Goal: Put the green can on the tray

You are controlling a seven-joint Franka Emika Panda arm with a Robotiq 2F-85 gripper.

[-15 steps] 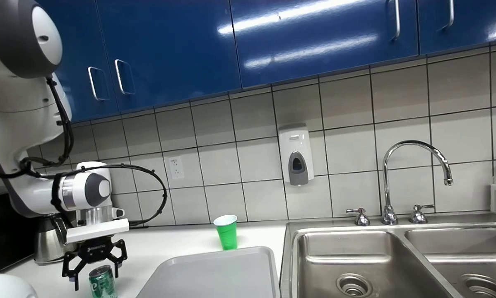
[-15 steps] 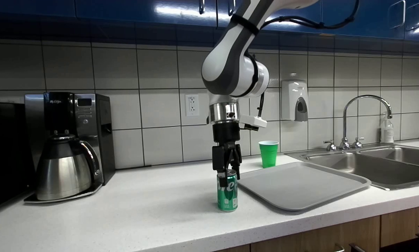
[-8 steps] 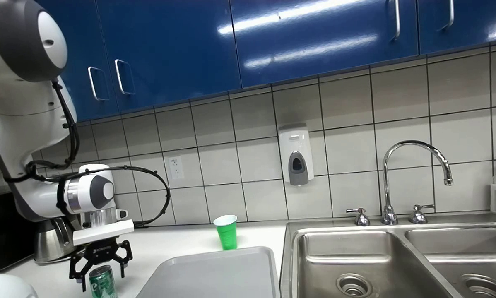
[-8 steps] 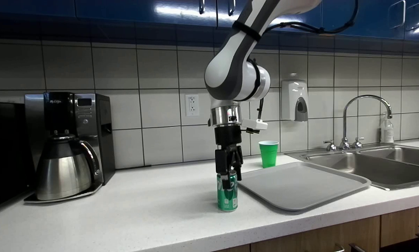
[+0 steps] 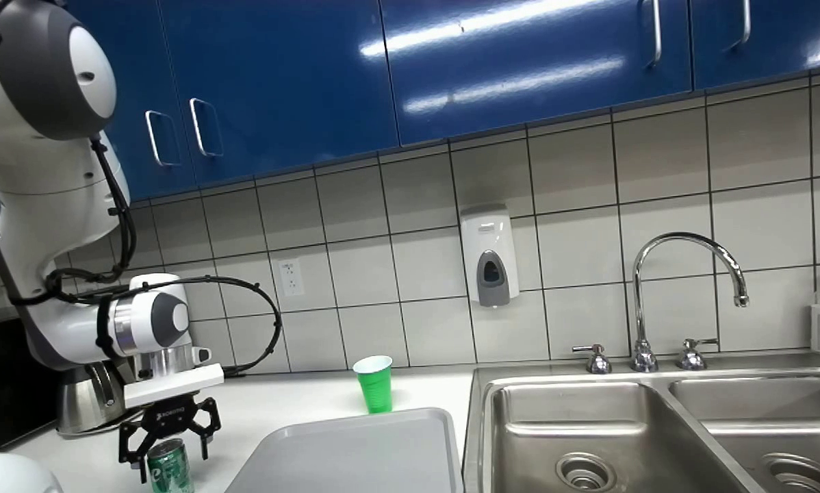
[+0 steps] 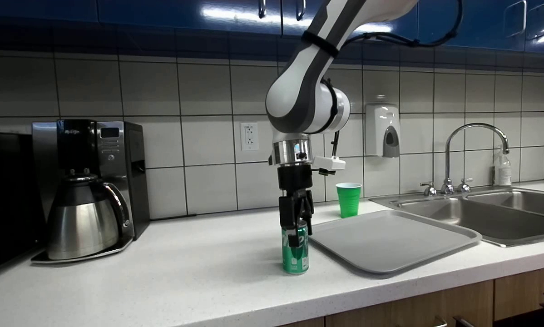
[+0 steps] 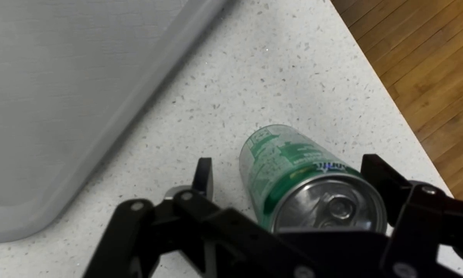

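The green can stands upright on the counter, left of the tray. In an exterior view my gripper is over it, with the fingers reaching down past its silvery top. The can shows below the fingers there. In the wrist view my gripper is open, with one finger on each side of the can. A gap shows at the left finger; the right finger is very close to the rim, and I cannot tell if it touches. The grey tray lies flat beside the can; its rim shows at the wrist view's left.
A bright green cup stands behind the tray, near the wall. The steel sink is beyond the tray. A coffee maker stands at the left. The counter's front edge runs near the can.
My gripper has moved slightly right and a little lower around the can, mostly in the earlier half second. It has stayed open. The can and tray have not moved.
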